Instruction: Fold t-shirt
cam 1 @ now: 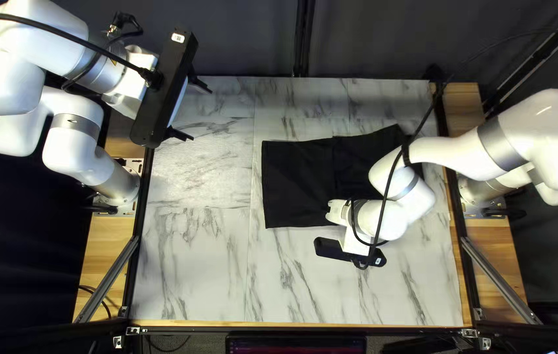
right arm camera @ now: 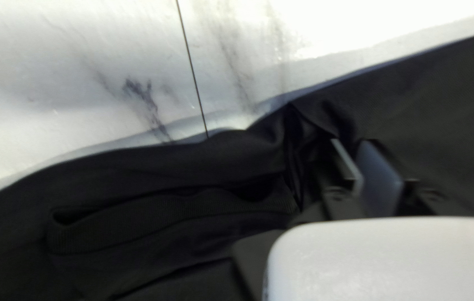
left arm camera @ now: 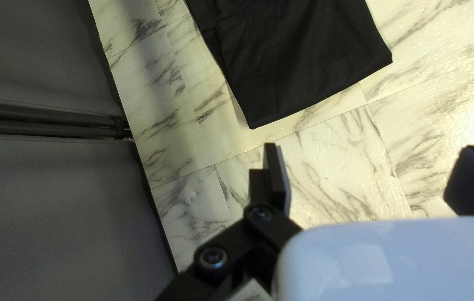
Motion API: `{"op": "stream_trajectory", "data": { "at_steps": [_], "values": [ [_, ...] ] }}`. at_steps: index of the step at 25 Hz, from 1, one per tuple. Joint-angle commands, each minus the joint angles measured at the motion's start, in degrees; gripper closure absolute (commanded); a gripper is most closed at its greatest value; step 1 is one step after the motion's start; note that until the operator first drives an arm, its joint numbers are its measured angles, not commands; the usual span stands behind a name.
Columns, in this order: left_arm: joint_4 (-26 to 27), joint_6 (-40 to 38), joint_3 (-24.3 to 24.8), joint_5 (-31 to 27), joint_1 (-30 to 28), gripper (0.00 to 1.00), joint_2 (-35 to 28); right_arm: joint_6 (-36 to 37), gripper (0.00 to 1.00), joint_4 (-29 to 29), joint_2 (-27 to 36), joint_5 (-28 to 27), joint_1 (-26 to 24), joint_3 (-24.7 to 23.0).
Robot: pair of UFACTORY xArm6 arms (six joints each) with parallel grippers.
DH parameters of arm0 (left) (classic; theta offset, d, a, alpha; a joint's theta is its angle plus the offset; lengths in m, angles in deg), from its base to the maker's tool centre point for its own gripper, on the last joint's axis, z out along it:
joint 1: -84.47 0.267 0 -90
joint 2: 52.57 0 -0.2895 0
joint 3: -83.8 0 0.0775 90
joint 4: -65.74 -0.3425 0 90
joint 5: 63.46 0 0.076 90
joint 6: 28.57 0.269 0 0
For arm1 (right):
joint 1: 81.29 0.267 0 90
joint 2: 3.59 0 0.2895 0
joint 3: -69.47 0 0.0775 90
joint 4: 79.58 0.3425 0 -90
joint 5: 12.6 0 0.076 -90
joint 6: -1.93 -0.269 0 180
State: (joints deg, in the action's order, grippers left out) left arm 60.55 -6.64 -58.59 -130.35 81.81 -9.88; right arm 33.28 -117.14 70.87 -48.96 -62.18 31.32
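Observation:
The black t-shirt [cam 1: 297, 185] lies partly folded on the table, its right part hidden under my right arm. Away from the cloth, my left gripper [cam 1: 190, 110] is raised near the table's far left corner. In the left wrist view, my left gripper [left arm camera: 368, 178] has widely spaced fingers and nothing between them; a corner of the t-shirt [left arm camera: 304, 67] lies ahead. My right gripper [cam 1: 335, 248] is over the shirt's near edge, its fingertips hidden there. In the right wrist view, my right gripper [right arm camera: 362, 159] pinches gathered cloth of the t-shirt [right arm camera: 137, 175], with a ribbed band beside it.
The marble-patterned table [cam 1: 194, 262] shows around the cloth. A dark curtain [cam 1: 239, 39] hangs behind the far edge. My right arm stretches from the right edge over the shirt, with a loose black cable hanging across it.

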Motion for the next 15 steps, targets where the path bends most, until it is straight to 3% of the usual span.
{"op": "stream_trajectory", "data": {
  "at_steps": [1, 15],
  "values": [
    [0.00, 0.00, 0.00, 0.00, 0.00, 0.00, 0.00, -1.46, 0.00, -0.95, -0.95, 1.18, -0.13, -0.64],
    [0.00, 0.00, 0.00, 0.00, 0.00, 0.00, 0.00, -5.25, 0.00, -5.36, -3.74, 4.17, -1.17, -0.06]
  ]
}}
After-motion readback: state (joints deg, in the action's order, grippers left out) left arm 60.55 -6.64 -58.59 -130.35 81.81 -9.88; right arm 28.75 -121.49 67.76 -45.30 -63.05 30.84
